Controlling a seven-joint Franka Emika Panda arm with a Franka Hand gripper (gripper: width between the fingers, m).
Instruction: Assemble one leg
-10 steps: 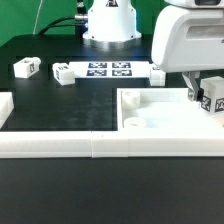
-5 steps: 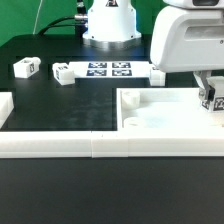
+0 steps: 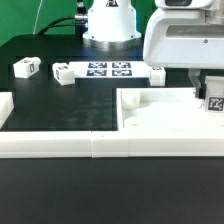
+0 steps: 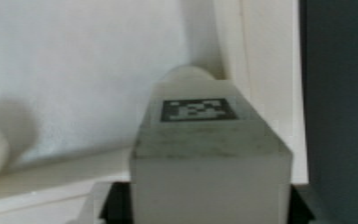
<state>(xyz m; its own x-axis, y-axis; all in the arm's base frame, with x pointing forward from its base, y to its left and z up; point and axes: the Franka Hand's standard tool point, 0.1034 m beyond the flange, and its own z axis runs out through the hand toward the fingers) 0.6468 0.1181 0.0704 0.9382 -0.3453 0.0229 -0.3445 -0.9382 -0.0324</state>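
Leg (image 4: 201, 150) clamped in tool (image 3: 212, 100), carried over white panel (image 3: 160, 118) at exterior view's right edge. Step in hand, by my read: bringing leg to panel corner. Next needs lining up over corner recess, then lowering straight. Arm low, wrist pointing down, bulk overhanging panel. Spare legs (image 3: 25, 68) sit far back on table (image 3: 60, 110).

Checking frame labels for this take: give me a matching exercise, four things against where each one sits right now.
Things:
1. the leg
2. marker board
3. white panel
4. loose block

Places:
A. far edge of the exterior view's left
B. between the gripper fingers
C. flat near the arm's base
D. under the gripper

Pairs: 1-B, 2-C, 3-D, 4-A
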